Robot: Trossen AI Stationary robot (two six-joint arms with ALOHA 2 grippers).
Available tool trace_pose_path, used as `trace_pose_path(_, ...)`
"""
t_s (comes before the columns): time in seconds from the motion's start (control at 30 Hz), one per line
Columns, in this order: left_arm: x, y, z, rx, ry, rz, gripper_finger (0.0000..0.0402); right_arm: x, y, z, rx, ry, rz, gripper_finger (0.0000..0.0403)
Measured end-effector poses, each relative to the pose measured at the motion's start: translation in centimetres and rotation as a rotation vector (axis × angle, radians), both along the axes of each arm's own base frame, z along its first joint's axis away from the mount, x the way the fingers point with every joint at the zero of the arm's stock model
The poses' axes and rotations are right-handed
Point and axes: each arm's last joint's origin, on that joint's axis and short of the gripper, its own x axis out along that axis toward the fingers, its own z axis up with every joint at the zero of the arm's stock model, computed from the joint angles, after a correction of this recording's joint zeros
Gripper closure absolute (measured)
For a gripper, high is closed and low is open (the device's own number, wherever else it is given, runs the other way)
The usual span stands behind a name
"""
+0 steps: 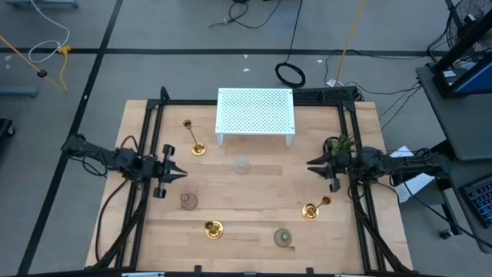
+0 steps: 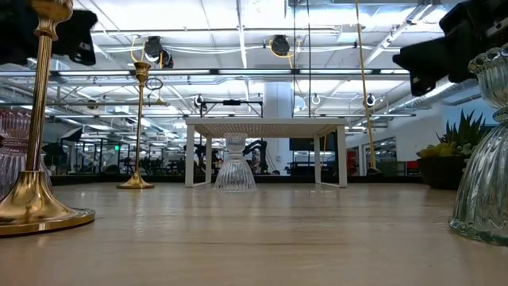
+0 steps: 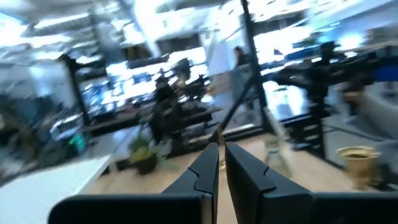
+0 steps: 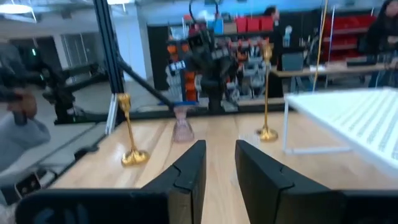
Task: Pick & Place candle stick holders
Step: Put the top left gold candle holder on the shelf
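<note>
Candlesticks (image 1: 197, 139) are seen upright, stems vertical, spread across the table (image 1: 254, 208) around the white stand (image 1: 256, 114). Glass fluting is shown only in the low view. Left gripper (image 1: 179, 174) is held pressed together; right gripper (image 1: 310, 164) is slightly parted, holding nothing.
</note>
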Motion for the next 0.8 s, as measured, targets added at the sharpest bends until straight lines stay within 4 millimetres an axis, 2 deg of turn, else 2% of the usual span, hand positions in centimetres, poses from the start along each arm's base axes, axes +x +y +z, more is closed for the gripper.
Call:
trace_pose_path(0.17, 0.3, 0.6, -0.5, -0.094, 0.064, 0.218, 0.0349, -0.1, 0.0, 0.7, 0.002, -0.071, -0.006, 0.0325)
trace_pose_path(0.33, 0.7, 0.8, -0.9, -0.082, 0.108, 0.347, 0.0294, -0.3, -0.4, 1.5, -0.109, -0.16, -0.149, 0.0325)
trace_pose_path(0.47, 0.8, 1.0, -1.2, -0.079, 0.135, 0.454, 0.0248, -0.4, -0.6, 1.9, -0.135, -0.196, -0.218, 0.0321)
trace_pose_path(0.67, 0.7, 2.0, -1.5, -0.176, 0.134, 0.772, 0.0207, -0.2, -0.6, 2.2, -0.157, -0.211, -0.241, 0.0284)
trace_pose_path(0.8, 0.9, 2.7, -1.4, -0.225, 0.115, 0.837, 0.0202, 0.1, -1.0, 2.3, -0.169, -0.215, -0.333, 0.0254)
